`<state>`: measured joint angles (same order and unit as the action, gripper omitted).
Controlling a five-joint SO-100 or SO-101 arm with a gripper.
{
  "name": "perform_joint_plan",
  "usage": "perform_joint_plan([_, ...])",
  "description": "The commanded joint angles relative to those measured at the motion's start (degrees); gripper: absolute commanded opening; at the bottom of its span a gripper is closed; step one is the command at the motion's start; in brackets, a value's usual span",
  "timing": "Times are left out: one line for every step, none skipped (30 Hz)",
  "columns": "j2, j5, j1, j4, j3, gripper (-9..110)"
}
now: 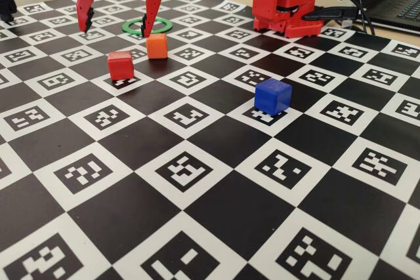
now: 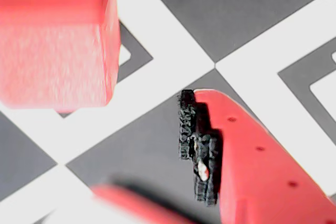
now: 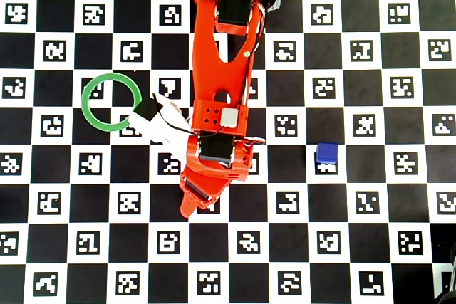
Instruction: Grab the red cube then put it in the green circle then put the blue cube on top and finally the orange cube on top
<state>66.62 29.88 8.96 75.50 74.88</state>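
Cubes counted: three. Small matte red plastic cube [image 1: 121, 65] left of board centre, away from thin flat green ring [image 1: 147, 26] near far edge; bright orange cube [image 1: 157, 46] between them; deep-blue cube [image 1: 272, 95] right of centre. Red two-finger gripper [image 1: 115, 31] spread wide, empty.

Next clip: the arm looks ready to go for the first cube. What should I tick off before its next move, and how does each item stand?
1. End effector open and empty: ok.
2. Red cube lying flat, nothing on it: ok.
3. Orange cube apart from the red cube: ok, gap visible.
4. Green circle centre free: ok.
5. Blue cube away from the others: ok.
6. End effector lined up on the red cube: not yet. The wrist view shows a reddish cube off to one side, not between the fingers.
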Motion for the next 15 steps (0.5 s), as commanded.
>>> perform_joint_plan([1.14,-0.62,0.79,-2.46,-0.18,43])
perform_joint_plan([0.79,-0.7,0.79,-2.9,-0.09,43])
perform_joint_plan([0.35,-0.7,0.79,-3.25,-0.09,43])
perform_joint_plan([0.0,-0.7,0.79,-3.6,0.0,43])
perform_joint_plan([-0.44,-0.7,0.79,-3.87,0.0,42])
perform_joint_plan([-0.79,-0.79,0.79,-4.13,0.0,42])
perform_joint_plan([-1.14,-0.88,0.88,-4.48,0.0,42])
perform_joint_plan([-1.58,-0.97,1.05,-4.75,0.0,42])
perform_joint_plan([-1.85,-1.23,1.14,-5.19,0.18,42])
perform_joint_plan([-2.11,-1.58,1.23,-5.62,0.26,42])
perform_joint_plan([-2.29,-1.67,1.32,-5.98,0.44,42])
perform_joint_plan([-2.46,-1.76,1.41,-6.15,0.53,42])
perform_joint_plan([-2.72,-1.85,1.49,-6.33,0.62,42])
perform_joint_plan([-3.08,-2.02,1.49,-6.5,0.62,41])
perform_joint_plan([-3.34,-2.29,1.49,-6.77,0.7,41])
